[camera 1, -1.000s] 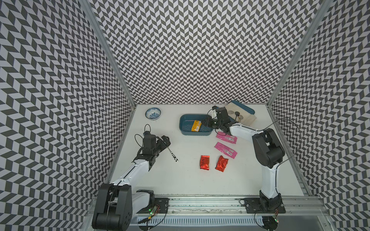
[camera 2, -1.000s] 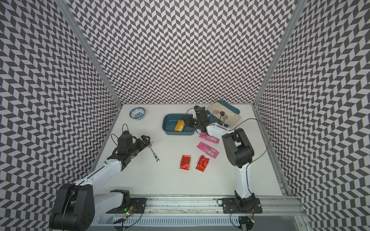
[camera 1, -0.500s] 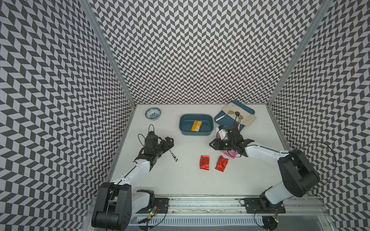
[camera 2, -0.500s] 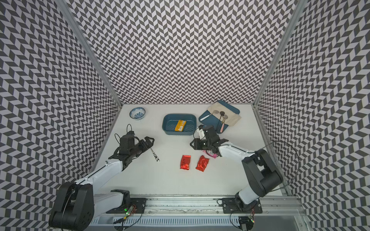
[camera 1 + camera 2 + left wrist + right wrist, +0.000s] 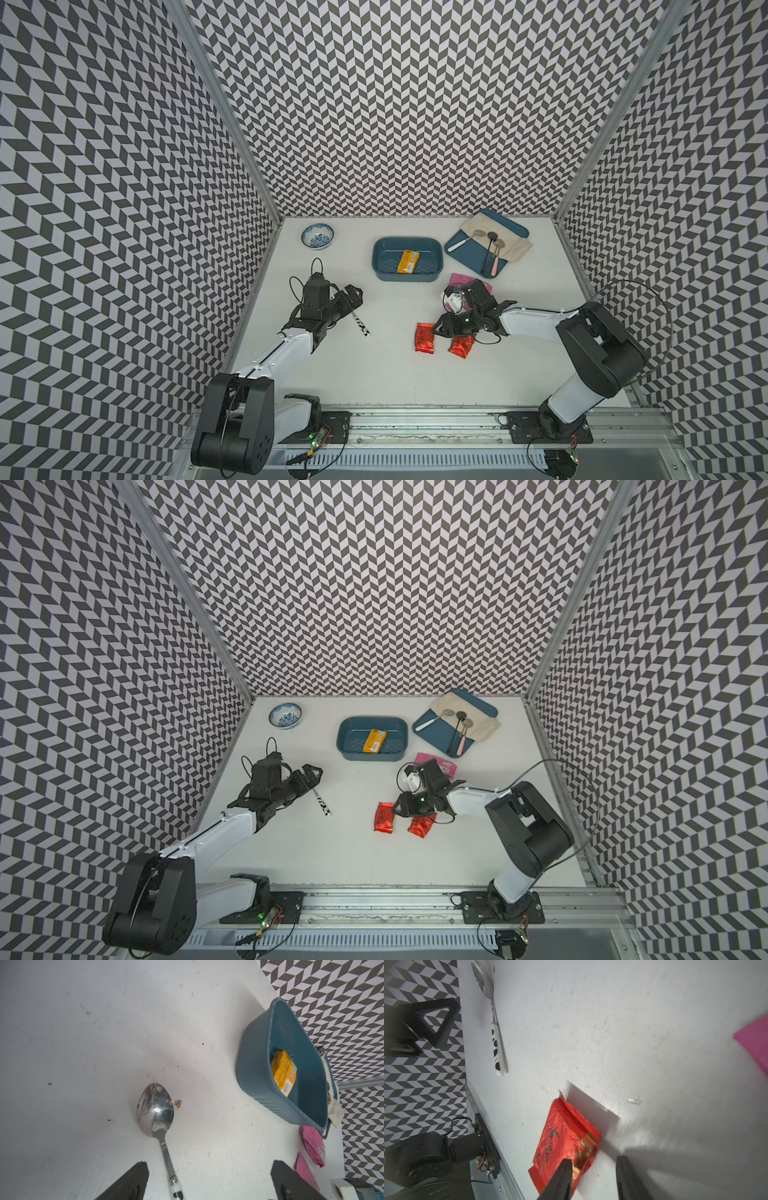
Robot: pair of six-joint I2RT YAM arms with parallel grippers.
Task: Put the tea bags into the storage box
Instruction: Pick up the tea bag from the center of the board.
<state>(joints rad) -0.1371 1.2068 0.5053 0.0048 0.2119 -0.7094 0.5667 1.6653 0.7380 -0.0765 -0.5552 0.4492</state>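
Hovering at red foil tea bag [image 5: 566,1136], six o'clock of storage box [image 5: 376,253], right gripper [image 5: 593,1160] stands parted, empty; left gripper [image 5: 208,1165] likewise

Five tea bags in all: one yellow sachet [image 5: 407,261] inside the one box [image 5: 407,277], two red sachets [image 5: 424,337], [image 5: 461,345] on the table [image 5: 374,374], and two pink sachets [image 5: 311,1140], [image 5: 305,1172], both plain in the left wrist view though the top views show only part of one. There are four spoons: three [image 5: 491,236] lie on the one tray [image 5: 465,255] and one [image 5: 360,326] lies loose on the table. There is also one cloth [image 5: 513,245] and one bowl [image 5: 318,236].
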